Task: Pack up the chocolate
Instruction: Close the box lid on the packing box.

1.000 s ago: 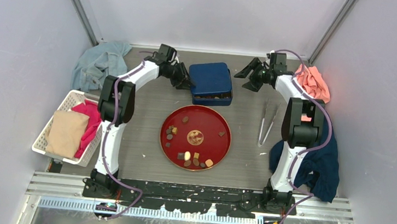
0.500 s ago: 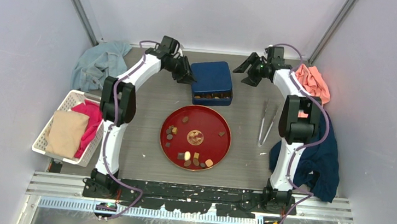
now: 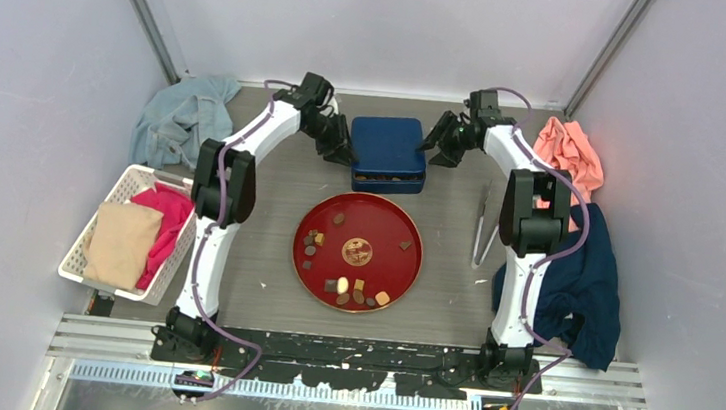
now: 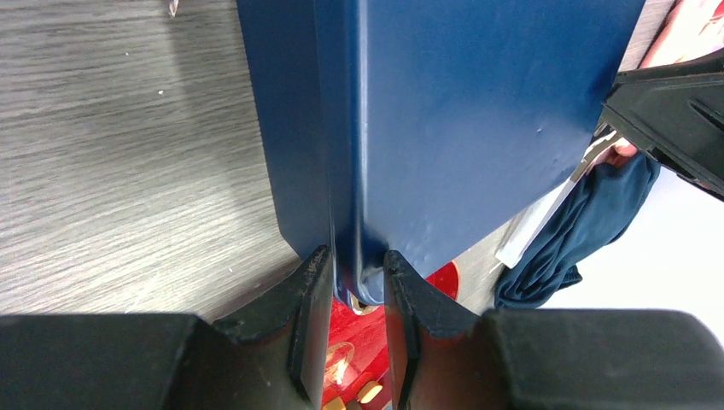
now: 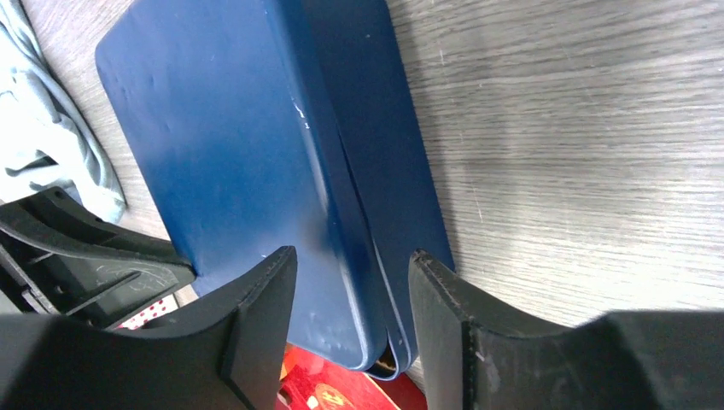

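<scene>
The right arm has drawn in to the blue tin (image 3: 388,142) since a second ago. The left jaws pinch its lid (image 4: 478,111) at the rim, nearly shut. The right jaws straddle the opposite rim, open and empty. Better to grip both sides level before lifting. The chocolate (image 3: 342,285) lies scattered on the red plate (image 3: 382,222), its pieces too small to show any axis.

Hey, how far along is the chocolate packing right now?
Done: a few chocolates show in the uncovered near strip of the box. In hand: the left gripper pinches the lid by one edge; the right gripper, open, straddles the opposite edge. Left: about a dozen loose pieces lie on the plate, and the lid looks not fully on.
</scene>
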Robot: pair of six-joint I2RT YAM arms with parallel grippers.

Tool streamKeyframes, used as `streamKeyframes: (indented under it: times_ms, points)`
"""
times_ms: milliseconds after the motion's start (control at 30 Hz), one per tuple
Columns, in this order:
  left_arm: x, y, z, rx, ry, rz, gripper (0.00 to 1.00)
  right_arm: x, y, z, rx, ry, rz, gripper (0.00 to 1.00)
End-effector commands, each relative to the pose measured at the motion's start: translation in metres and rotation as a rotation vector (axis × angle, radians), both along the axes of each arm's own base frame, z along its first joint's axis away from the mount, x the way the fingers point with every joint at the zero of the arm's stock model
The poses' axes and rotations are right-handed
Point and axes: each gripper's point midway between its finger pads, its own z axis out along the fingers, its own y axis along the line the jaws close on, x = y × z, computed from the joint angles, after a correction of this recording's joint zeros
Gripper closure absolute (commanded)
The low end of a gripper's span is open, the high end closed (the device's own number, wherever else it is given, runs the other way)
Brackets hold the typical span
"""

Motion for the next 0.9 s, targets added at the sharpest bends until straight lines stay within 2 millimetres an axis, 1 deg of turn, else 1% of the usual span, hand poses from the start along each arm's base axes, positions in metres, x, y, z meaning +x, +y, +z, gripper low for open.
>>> streamKeyframes:
  times_ms: [0, 133, 200, 333, 400, 500, 567, 667, 767, 833, 867]
  points:
    - [-0.004, 0.001, 0.0, 0.027, -0.006, -0.03, 0.71, 0.001, -0.007, 0.009, -0.041, -0.039, 0.011, 0.46]
    - [-0.006, 0.0, 0.004, 0.027, -0.007, -0.033, 0.71, -0.008, -0.008, 0.004, -0.045, -0.025, 0.015, 0.54]
    - [-0.009, -0.001, 0.009, 0.024, -0.008, -0.039, 0.71, -0.012, -0.008, 0.003, -0.046, -0.019, 0.018, 0.58]
    - [-0.018, -0.002, 0.016, 0.031, -0.011, -0.059, 0.71, -0.023, -0.009, 0.001, -0.05, -0.004, 0.019, 0.61]
    - [-0.027, 0.0, 0.012, 0.044, 0.011, -0.071, 0.71, -0.03, -0.01, -0.001, -0.054, 0.004, 0.021, 0.61]
    - [-0.04, 0.003, 0.001, 0.059, 0.049, -0.085, 0.71, -0.041, -0.014, -0.005, -0.074, 0.02, 0.026, 0.61]
    - [-0.046, 0.003, -0.001, 0.056, 0.068, -0.088, 0.73, -0.047, -0.017, -0.007, -0.088, 0.026, 0.025, 0.61]
    - [-0.051, 0.003, 0.002, 0.06, 0.064, -0.093, 0.74, -0.052, -0.02, -0.004, -0.106, 0.021, 0.02, 0.6]
    - [-0.05, 0.005, 0.012, 0.082, 0.027, -0.095, 0.74, -0.054, -0.024, 0.001, -0.13, 0.014, 0.02, 0.59]
    - [-0.05, 0.007, 0.019, 0.091, 0.007, -0.098, 0.74, -0.054, -0.027, 0.007, -0.149, 0.003, 0.02, 0.57]
    - [-0.05, 0.008, 0.022, 0.094, -0.002, -0.1, 0.74, -0.054, -0.028, 0.011, -0.159, -0.007, 0.018, 0.55]
